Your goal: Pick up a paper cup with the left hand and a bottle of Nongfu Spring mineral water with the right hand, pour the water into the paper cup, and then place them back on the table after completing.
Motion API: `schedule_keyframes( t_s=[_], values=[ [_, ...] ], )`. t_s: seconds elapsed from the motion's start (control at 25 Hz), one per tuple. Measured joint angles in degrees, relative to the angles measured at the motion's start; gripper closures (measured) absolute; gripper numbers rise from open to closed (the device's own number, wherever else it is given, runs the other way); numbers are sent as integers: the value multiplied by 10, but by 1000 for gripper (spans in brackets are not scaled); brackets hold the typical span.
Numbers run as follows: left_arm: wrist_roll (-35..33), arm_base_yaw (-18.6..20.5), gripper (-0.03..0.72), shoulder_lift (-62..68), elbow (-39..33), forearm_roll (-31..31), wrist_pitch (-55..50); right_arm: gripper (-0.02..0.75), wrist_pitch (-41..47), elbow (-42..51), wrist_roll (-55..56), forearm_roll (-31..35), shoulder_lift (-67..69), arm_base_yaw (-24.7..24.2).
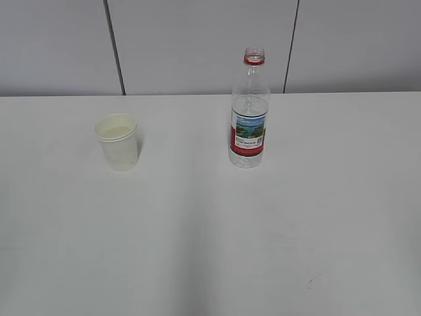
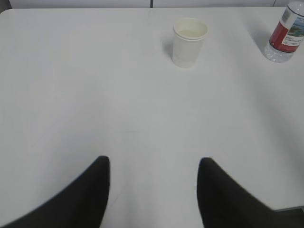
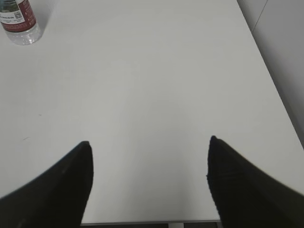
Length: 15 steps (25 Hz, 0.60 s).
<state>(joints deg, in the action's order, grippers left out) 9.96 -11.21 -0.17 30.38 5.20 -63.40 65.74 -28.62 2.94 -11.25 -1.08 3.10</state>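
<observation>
Plain white flat tabletop point(image 1: 210, 250) filling nearly everything, grey panelled wall behind. Nearest the camera in the exterior view: bare surface, plus a small dark scuff mark point(image 1: 313, 283) low on the right. No arms visible in that view at all.

From the left wrist view: left hand gripper point(image 2: 153, 164) spread wide, black fingers point(image 2: 90, 190) holding nothing, hanging well short of the small white paper cup point(image 2: 189, 42). Same story on the right wrist view: right hand gripper point(image 3: 149, 145) released, empty, with the clear plastic bottle with the red label and red neck ring point(image 3: 19, 21) way off in the far left corner.

Further back on the table: cup point(image 1: 118, 141) upright on the left, some pale liquid apparently already sitting inside. Bottle point(image 1: 248, 108) upright to its right, well apart, no cap on, water point(image 1: 249, 105) up to about label height.

Hard to call. Either nothing started yet, or pour done and both things set back down. Liquid in the cup and the open neck lean toward done, but can't confirm from this alone.
</observation>
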Motion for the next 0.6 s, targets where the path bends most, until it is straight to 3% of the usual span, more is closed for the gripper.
schedule_keyframes(
  t_s=[0.6],
  values=[
    [0, 0, 314, 0, 0, 0, 0, 185, -1, 0, 5, 9, 0, 0]
  ],
)
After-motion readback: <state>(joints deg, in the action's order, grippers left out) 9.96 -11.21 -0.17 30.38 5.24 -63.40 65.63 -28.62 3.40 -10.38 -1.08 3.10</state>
